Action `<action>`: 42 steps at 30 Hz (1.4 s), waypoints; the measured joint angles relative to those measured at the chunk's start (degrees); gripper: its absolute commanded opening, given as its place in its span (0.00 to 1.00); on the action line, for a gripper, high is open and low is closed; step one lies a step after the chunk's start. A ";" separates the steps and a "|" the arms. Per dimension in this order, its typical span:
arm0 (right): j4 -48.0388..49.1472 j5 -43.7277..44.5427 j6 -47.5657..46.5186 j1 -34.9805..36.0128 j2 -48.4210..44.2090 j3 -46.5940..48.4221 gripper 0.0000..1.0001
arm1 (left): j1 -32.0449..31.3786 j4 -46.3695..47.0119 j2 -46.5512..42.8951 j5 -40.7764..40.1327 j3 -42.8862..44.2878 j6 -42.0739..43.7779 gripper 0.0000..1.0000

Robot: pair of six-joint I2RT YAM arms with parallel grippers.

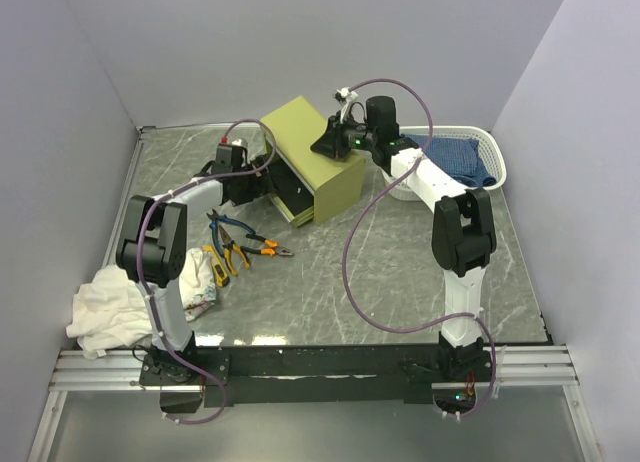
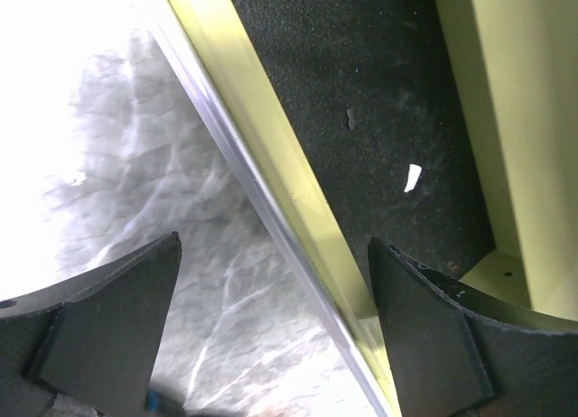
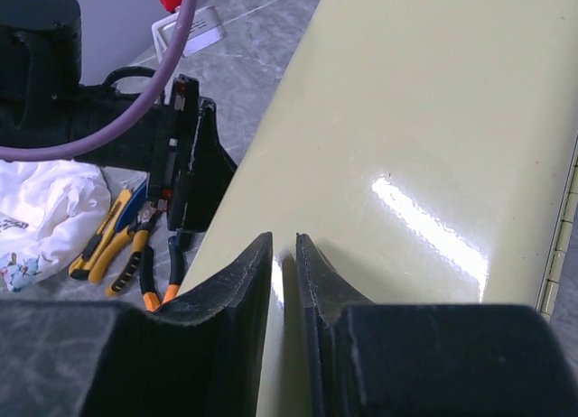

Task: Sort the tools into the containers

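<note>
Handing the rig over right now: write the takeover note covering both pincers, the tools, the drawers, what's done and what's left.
Left pincer: open, straddling the front wall of the pulled-out dark-lined drawer of the olive boxy cabinet, one finger inside, one outside.
Right pincer: slightly open, empty, over the cabinet's glossy top.
Tools: blue-handled pliers, orange-handled pliers and a yellow-handled tool lie on the grey marbled table, near the cabinet's front.
Done: drawer open; its visible part holds no tool.
Left: every tool in view.

White cloth — basket with blue towel
</note>
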 measured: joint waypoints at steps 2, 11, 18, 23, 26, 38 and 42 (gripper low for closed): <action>-0.02 0.02 0.00 0.00 0.00 0.00 0.25 | 0.24 -0.11 -0.68 -0.33 -0.74 0.81 0.95; -0.02 0.00 -0.07 0.00 -0.02 -0.02 0.25 | 1.66 -5.11 -6.36 -0.02 -1.42 10.84 0.96; -0.04 -0.02 -0.02 -0.02 0.00 0.00 0.26 | 6.64 -11.17 -18.03 -3.34 -3.91 14.56 0.96; -0.02 -0.07 0.02 -0.02 -0.02 0.00 0.26 | 11.28 -15.85 -19.98 -8.96 -11.15 17.35 0.74; 0.00 -0.13 0.17 -0.04 -0.02 0.00 0.26 | 11.67 -19.21 -19.76 -9.68 -14.64 20.09 0.72; 0.09 -0.20 0.20 -0.17 -0.02 -0.09 0.26 | 11.93 -19.45 -16.57 -9.03 -15.76 22.80 0.61; 0.24 -0.13 0.15 -0.17 -0.11 -0.26 0.26 | 12.35 -19.15 -13.07 -8.63 -15.23 22.86 0.53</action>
